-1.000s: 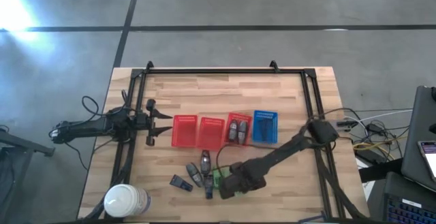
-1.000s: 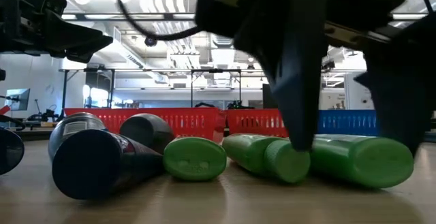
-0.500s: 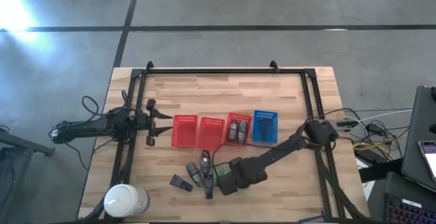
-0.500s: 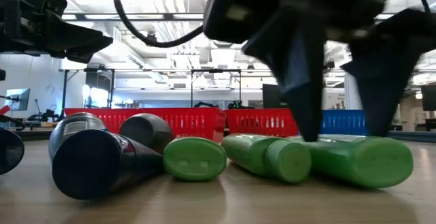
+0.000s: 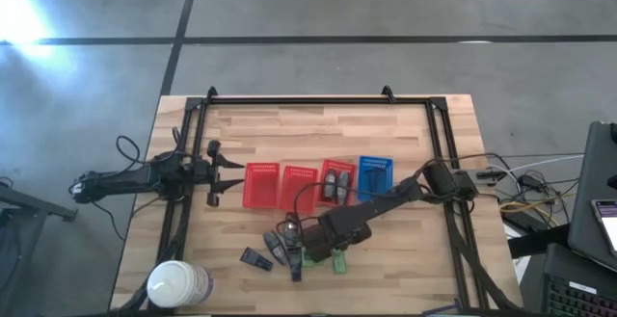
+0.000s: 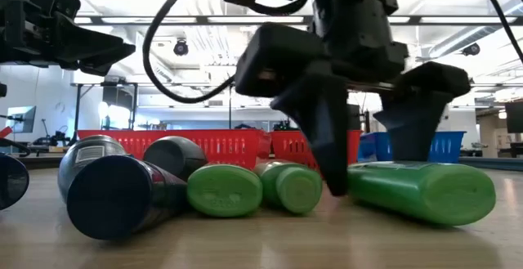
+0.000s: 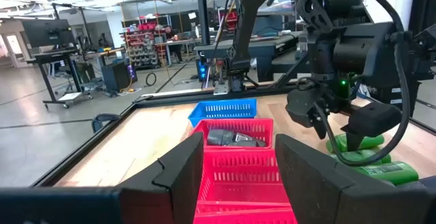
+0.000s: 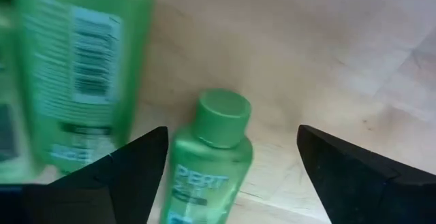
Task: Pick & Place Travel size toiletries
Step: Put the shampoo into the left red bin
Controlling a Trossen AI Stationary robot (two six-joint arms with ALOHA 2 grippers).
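The right gripper (image 8: 230, 157) hangs spread wide, grasping nothing, over a small green plastic bottle (image 8: 210, 157) near the wooden tabletop's (image 5: 405, 269) front edge.

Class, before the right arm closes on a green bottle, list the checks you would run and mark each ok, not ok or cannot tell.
1. Right claw open: ok.
2. Green bottle lies between its fingers: ok.
3. Larger green bottle clear of the fingers: cannot tell, it lies close beside.
4. Red basket has room: cannot tell, dark bottles already inside.
5. Left claw out of the way, at the table's left: ok.
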